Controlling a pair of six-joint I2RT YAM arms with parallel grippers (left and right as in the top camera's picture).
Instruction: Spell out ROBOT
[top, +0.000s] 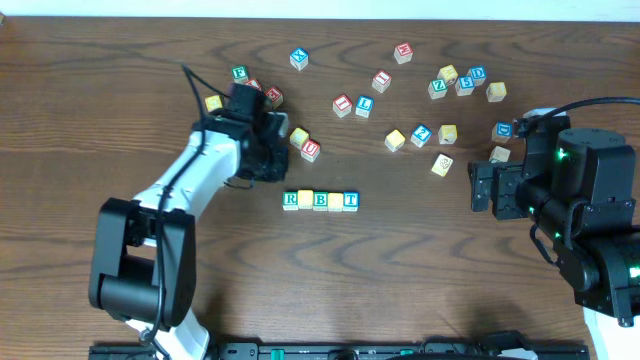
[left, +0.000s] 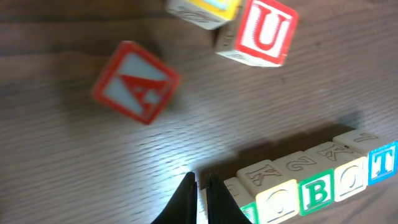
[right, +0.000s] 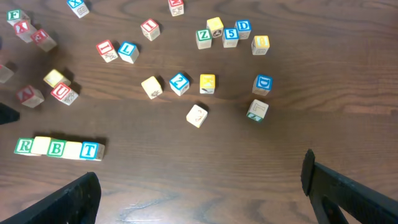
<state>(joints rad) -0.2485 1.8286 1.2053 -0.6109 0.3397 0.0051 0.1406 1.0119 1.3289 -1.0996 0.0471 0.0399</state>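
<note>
**Seemingly final step: ROBOT row laid out, left arm beside its R end**

Five blocks sit in one row (top: 320, 200) near the middle of the table (top: 400, 290), side faces touching. The overhead view reads R (top: 291, 200), pale block, B (top: 321, 200), pale block, T (top: 351, 200). The left wrist view shows an O on each pale block: first O (left: 277, 200), second O (left: 351, 180). So the word reads complete, left to right. The line runs slightly crooked in the left wrist view.

The left gripper (left: 199, 180) hangs just beside the R end. Its fingers are nearly together with only a thin slit between them, and nothing is held. The A block (left: 137, 82) and U block (left: 264, 31) lie loose nearby, apart from the row.

The right gripper (right: 199, 167) is parked well to the right, fingers spread wide and empty. The loose blocks (right: 205, 83) are scattered between it and the far edge.

Judgement: placing looks finished, and what remains is clearing the arm or a small tidy. The next move calls for lifting the left gripper up and away from the R end without clipping it. A sideways brush could push the whole touching line out of order. If straightening is wanted, a light push on the row's long side would do. I cannot tell whether the blocks are flush enough to count.
</note>
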